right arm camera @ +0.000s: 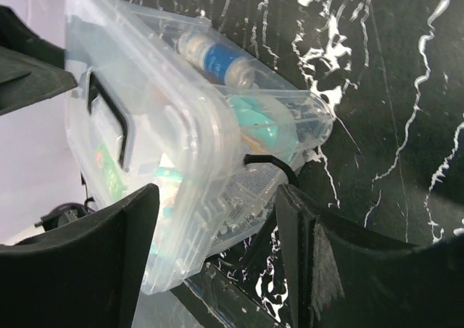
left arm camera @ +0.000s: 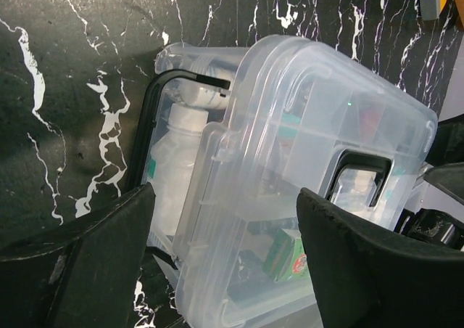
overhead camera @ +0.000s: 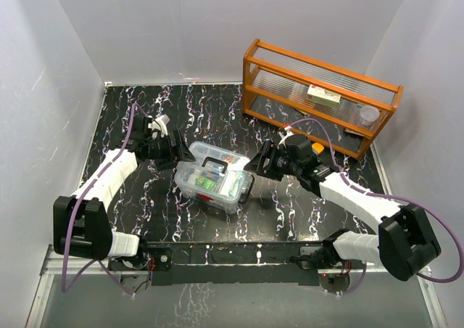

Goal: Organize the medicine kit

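Arm bases: both are bolted at the near edge of the black, white-veined marble-pattern table, with the arms reaching inward toward each other.
Task's thing: the clear plastic rounded-rectangular medicine kit sits about mid-table, a little toward the near edge and askew to it.
Lid: the clear lid with a dark handle lies on top of the box. I cannot tell whether it is seated all round.
Contents: through the plastic I can see a white bottle, a small green carton, a blue-labelled vial and something teal.
Left end effector: its fingers are spread wide and hold nothing, facing the kit's left end.
Right end effector: its fingers are likewise apart and empty, facing the right end.
Step in hand: probably fastening, since the goods look packed and the lid is on.
Next move: most likely working the thin black wire clasp at each end (whether either is already latched is unclear). That calls for a fingertip on the wire while the other arm steadies the box.
Risk: the light box may slide or tip if pushed from one side only.
Around: an orange wooden rack with ribbed clear panels stands at the far right corner, well apart from the kit. A small yellow object lies just behind the right wrist.
In the way: nothing between the end effectors and the kit.
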